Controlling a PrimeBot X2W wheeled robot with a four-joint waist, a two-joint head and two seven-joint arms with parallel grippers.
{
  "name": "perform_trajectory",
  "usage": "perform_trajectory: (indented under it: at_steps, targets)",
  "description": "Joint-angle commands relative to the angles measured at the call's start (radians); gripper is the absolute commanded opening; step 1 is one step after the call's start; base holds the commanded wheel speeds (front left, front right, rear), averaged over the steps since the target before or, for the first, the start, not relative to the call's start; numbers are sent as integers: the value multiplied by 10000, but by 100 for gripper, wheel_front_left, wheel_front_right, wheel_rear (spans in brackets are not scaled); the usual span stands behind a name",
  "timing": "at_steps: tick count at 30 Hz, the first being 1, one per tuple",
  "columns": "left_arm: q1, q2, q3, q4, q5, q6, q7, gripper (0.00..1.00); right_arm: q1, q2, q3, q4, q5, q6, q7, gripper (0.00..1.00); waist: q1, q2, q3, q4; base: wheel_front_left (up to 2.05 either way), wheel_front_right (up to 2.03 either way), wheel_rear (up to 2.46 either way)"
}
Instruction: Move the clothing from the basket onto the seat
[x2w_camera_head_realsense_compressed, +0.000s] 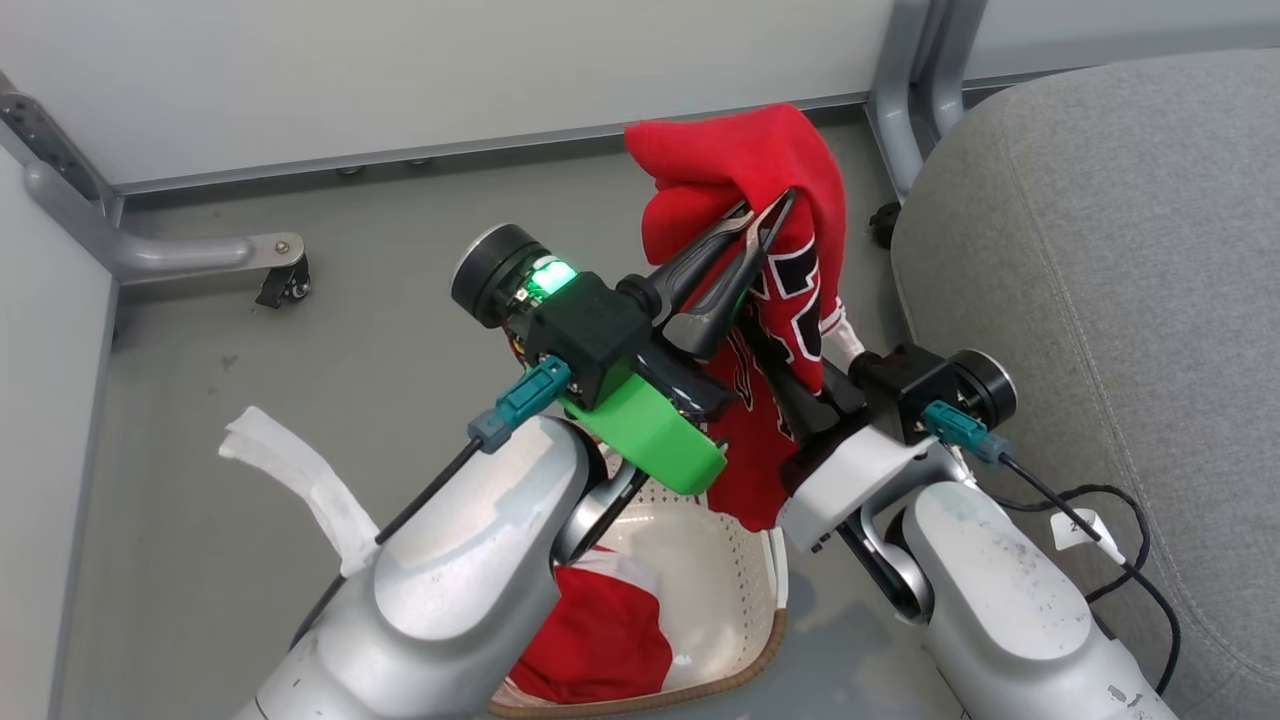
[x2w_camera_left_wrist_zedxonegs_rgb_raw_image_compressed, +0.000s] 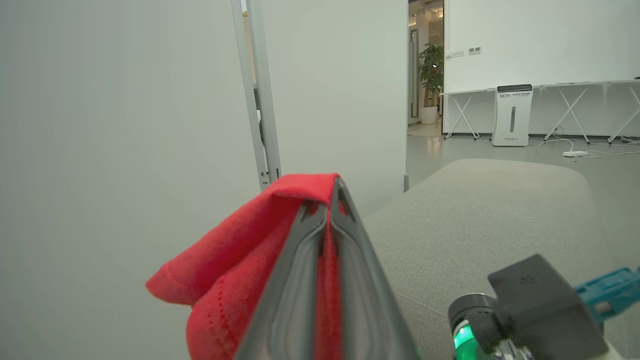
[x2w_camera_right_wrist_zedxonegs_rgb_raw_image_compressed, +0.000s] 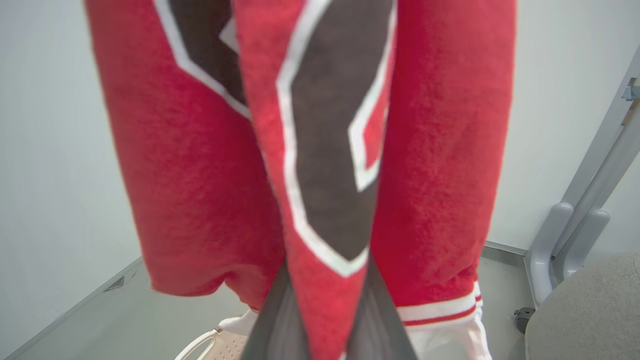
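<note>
Both grippers had closed jaws on the jersey (x2w_camera_head_realsense_compressed: 740, 170), which hung over the basket (x2w_camera_head_realsense_compressed: 735, 600): the left gripper (x2w_camera_head_realsense_compressed: 765, 215) pinched its top fold, the right gripper (x2w_camera_right_wrist_zedxonegs_rgb_raw_image_compressed: 327, 280) pinched lower (by the numerals). One red piece (x2w_camera_head_realsense_compressed: 600, 630) lay in the basket, beside the seat (x2w_camera_head_realsense_compressed: 1100, 250).

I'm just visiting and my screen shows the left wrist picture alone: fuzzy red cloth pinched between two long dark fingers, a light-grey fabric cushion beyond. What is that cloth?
Observer: A red sports jersey with black-and-white numerals; the head view shows it hanging from the left gripper.
Operator: Is the other arm idle?
Observer: No. The right gripper is shut on the jersey lower down, by its numerals.
Operator: Anything left to move?
Observer: Yes, a second red garment with a white band lies in the cream perforated plastic basket below the jersey.
</note>
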Motion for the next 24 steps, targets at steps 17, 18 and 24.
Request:
perform_trajectory:
  at_steps: [17, 18, 24]
  targets:
    - [402, 210, 86, 297, 31, 225, -44, 100, 649, -36, -378, -491, -18, -10, -30, 0, 0, 86, -199, -166, 0, 0, 0]
    - [432, 237, 88, 286, 50, 214, -43, 100, 688, -38, -537, -539, -24, -10, -30, 0, 0, 86, -217, -152, 0, 0, 0]
    - [579, 332, -25, 367, 129, 221, -43, 100, 875, -36, -1170, -768, -82, -10, -30, 0, 0, 86, -190, -291, 0, 0, 0]
